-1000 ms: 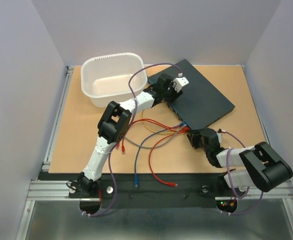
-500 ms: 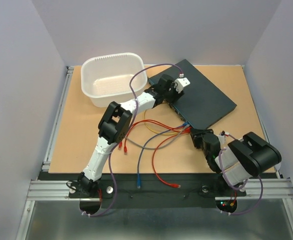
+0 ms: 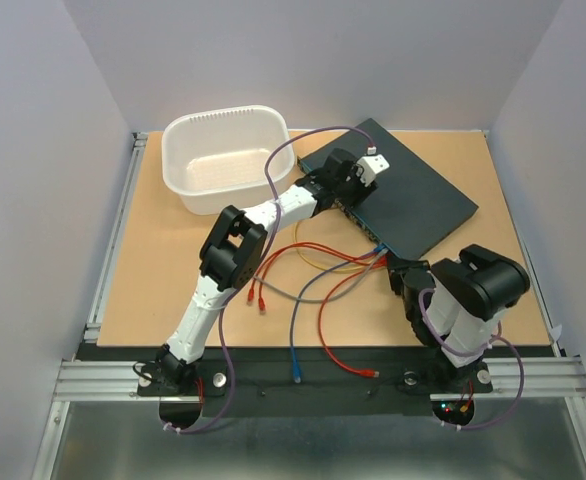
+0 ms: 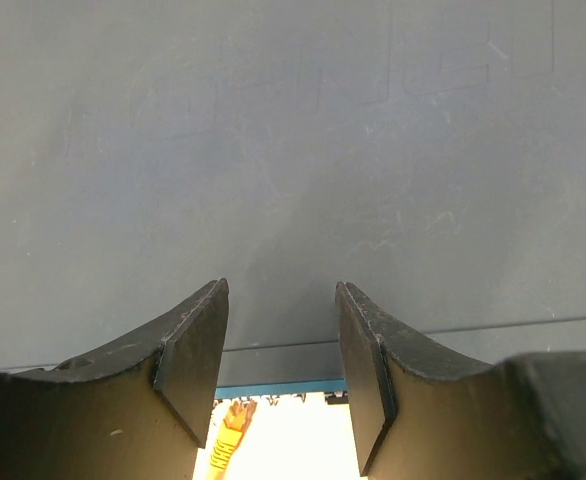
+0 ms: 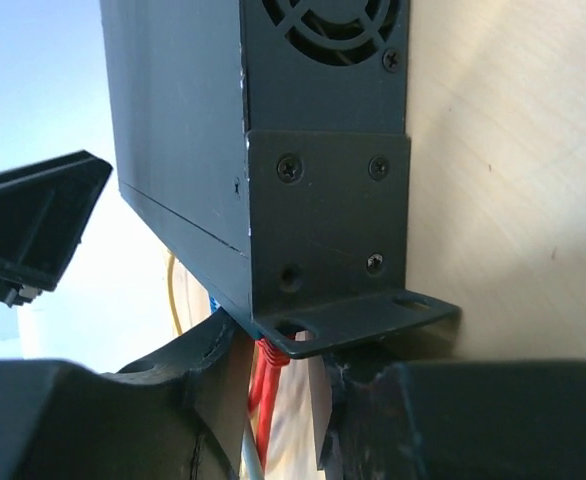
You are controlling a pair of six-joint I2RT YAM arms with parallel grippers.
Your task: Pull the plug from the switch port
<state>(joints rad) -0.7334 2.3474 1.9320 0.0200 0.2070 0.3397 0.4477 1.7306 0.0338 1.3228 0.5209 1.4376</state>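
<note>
Wooden tabletop bears the switch, left hand gaping above; right hand flanks half-hidden plug, grip unclear.

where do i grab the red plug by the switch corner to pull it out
Likely the red plug body just outside the switch front, beside the mounting ear. Come from the port side, jaws either side; its cable runs straight out.

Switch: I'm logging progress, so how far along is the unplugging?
Done: the left gripper sits open on top of the switch, and the right gripper brackets a red plug at the port edge. In hand: jaws not yet closed on it. Left: grip and pull; the plug looks seated.
</note>
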